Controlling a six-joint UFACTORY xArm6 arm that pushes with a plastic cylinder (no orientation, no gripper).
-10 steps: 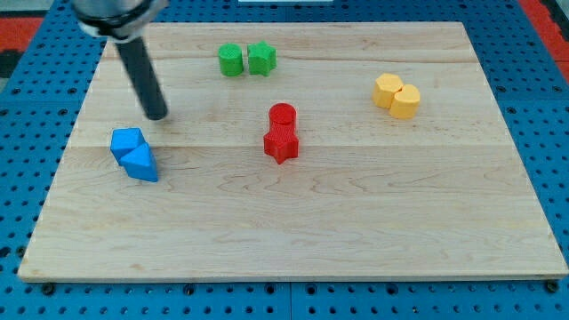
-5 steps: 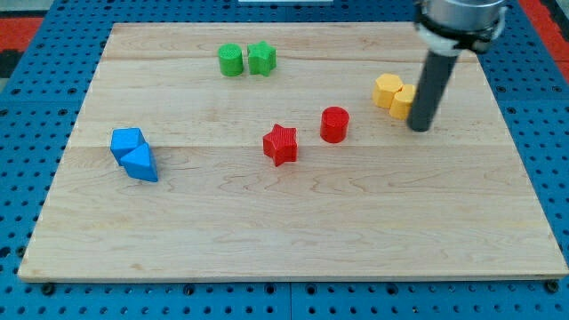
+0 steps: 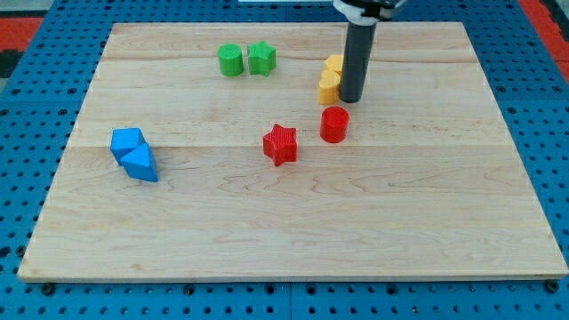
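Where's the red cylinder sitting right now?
The red cylinder sits near the board's middle, slightly toward the view's right, just below my tip and the yellow blocks, right of the red star.

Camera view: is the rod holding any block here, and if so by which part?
Nothing is held. My tip only sits against the right side of the yellow blocks, just above the red cylinder.

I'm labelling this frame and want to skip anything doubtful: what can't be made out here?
- Yellow blocks: my rod covers their right sides in the camera view, so their shapes are unclear.
- My tip: it sits at the yellow blocks' right edge, just above the red cylinder; contact cannot be told.
- Arm above the rod: cut off by the view's top edge.
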